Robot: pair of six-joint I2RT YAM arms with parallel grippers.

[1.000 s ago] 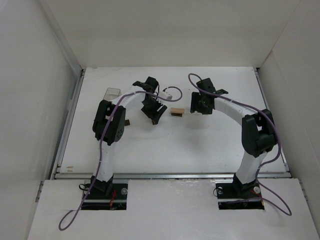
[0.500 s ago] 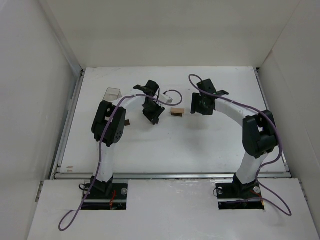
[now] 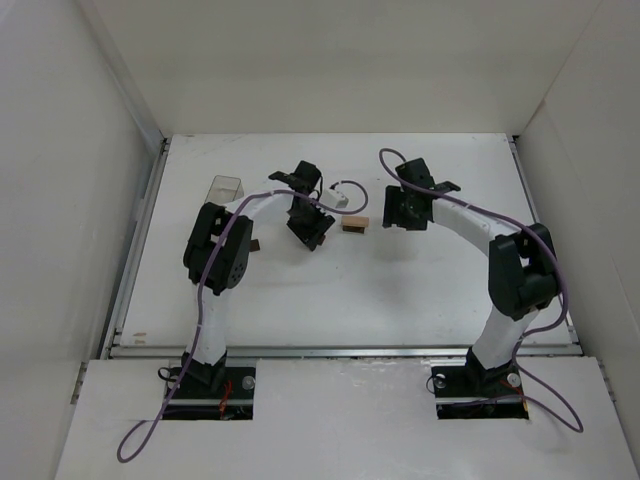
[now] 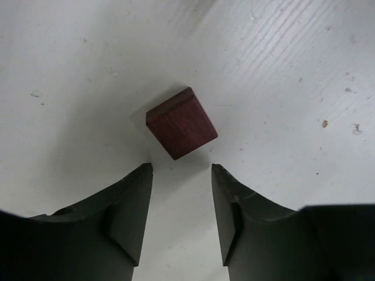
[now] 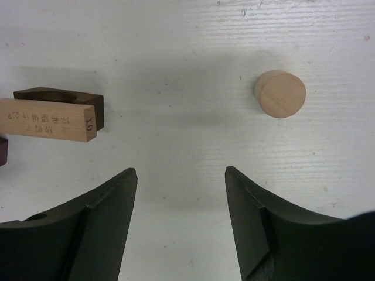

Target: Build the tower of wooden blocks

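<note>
A dark red-brown cube (image 4: 181,123) lies on the white table just beyond my left gripper (image 4: 179,170), which is open and empty. In the top view my left gripper (image 3: 312,232) hangs left of the tan slab (image 3: 353,224). The slab (image 5: 47,120) rests on a dark brown block (image 5: 64,99), at the far left of the right wrist view. A pale cylinder (image 5: 280,93) stands on its end, ahead and to the right of my right gripper (image 5: 180,171), which is open and empty. In the top view my right gripper (image 3: 400,212) is right of the slab.
A clear plastic box (image 3: 226,187) stands at the back left. Another small dark cube (image 3: 256,244) lies beside the left arm's elbow. A white cable plug (image 3: 345,197) hangs behind the slab. White walls enclose the table (image 3: 330,290) on three sides.
My left gripper has shifted slightly and turned a little near the slab. The right arm has barely moved. The blocks stay where they were.
</note>
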